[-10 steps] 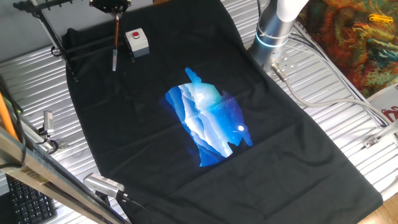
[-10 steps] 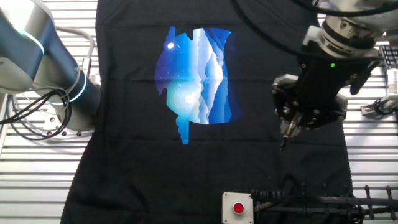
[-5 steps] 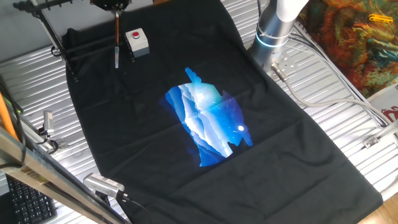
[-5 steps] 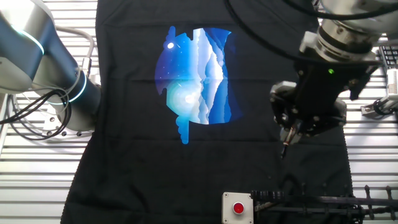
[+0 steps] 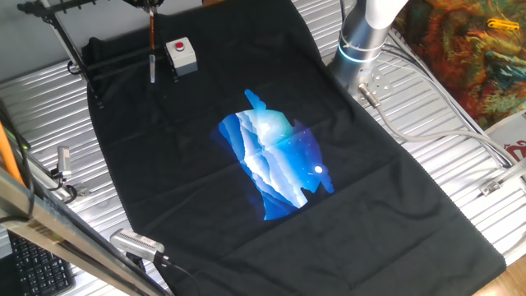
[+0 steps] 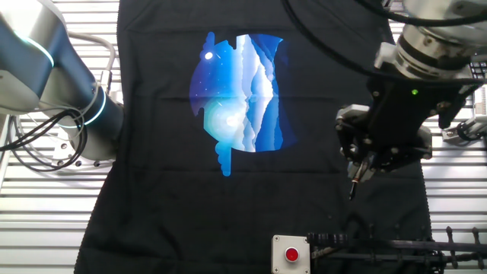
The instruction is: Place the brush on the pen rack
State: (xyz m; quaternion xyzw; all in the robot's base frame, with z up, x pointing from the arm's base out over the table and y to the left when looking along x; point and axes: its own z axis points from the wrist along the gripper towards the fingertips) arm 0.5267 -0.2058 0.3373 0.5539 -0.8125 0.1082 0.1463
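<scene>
Fixed views: no legible writing

Ribbed metal tabletop point(image 5: 460, 164), black cloth point(image 5: 205, 205) with blue print point(image 5: 275, 164); colourful painting point(image 5: 468, 49) at edge.

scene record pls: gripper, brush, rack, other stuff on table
gripper: shut on brush, above the cloth near the rack
brush: held roughly upright, silver end down, off the cloth, not yet on the rack
rack: black rod frame at the cloth's edge, nothing seen on its bar
button box: grey with red button, on the cloth beside the rack
cloth: black with blue print, covers the table
arm base: at the cloth's edge, blue ring lit
</scene>
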